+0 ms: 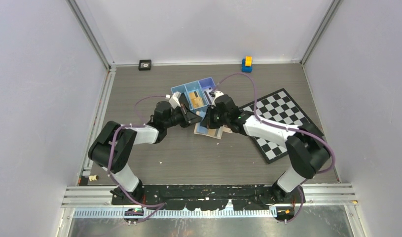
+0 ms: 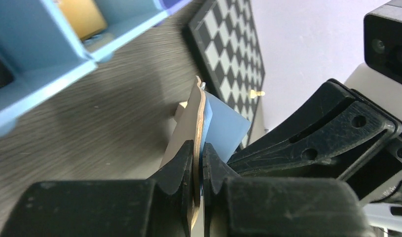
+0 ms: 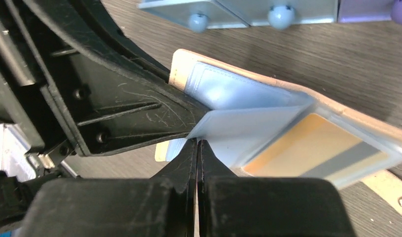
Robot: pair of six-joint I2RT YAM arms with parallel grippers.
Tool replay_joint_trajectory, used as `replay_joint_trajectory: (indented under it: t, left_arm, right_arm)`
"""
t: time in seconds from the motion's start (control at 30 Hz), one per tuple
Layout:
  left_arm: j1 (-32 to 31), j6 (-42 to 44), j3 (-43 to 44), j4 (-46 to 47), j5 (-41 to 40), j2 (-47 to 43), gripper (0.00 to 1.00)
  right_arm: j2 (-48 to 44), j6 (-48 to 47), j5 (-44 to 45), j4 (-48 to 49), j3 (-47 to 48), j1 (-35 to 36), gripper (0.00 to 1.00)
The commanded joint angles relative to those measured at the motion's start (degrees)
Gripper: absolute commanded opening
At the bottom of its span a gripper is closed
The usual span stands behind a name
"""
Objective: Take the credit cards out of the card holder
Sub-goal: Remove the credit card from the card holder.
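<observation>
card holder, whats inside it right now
The open card holder shows pale blue sleeves, one holding an orange-tan card with a grey stripe. The left gripper and right gripper, both clamped on its leaves, cover the rest, so further cards cannot be seen.

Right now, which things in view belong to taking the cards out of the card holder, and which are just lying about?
Job: card holder, orange-tan credit card in its sleeve, left hand, right hand, blue tray.
Lying about: chessboard mat, yellow-and-blue block, small black square.
</observation>
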Motion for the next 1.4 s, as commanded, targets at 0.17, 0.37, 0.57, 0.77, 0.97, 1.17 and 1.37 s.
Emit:
replay_joint_trajectory:
  t: [0.17,0.37,0.57,0.77,0.97,1.17,1.37]
  left_arm:
    - [0.0,4.6,5.2,-4.9,-0.1,3.3,0.02]
    - [0.0,5.0,6.6,-6.9,0.3,5.5,0.04]
    - [0.0,5.0,9.0,-10.6,3.1,8.4,0.27]
    - [0.0,5.5,9.5,-11.8,3.9,8.6,0.48]
    - [0.0,7.2,9.4,-13.8,3.4,7.1,0.56]
    - [0.0,9.9,11.8,-20.5,0.9,7.6,0.44]
    - [-0.6,13.5,14.1,-29.6,-4.2,6.8,0.43]
  right_arm:
    - [7.5,3.6,4.6,-4.4,3.8,-2.8,0.01]
    - [10.3,4.2,2.8,-3.3,4.2,-4.2,0.01]
    - [10.0,4.7,-0.1,0.6,3.0,-4.4,0.01]
    - [9.5,4.8,-1.9,3.6,1.9,-4.8,0.01]
    - [11.4,5.9,-4.2,4.5,1.9,-6.1,0.01]
    - [9.9,7.2,-3.7,5.1,0.9,-6.4,0.0]
    - [9.0,6.7,-0.5,2.7,0.9,-6.5,0.01]
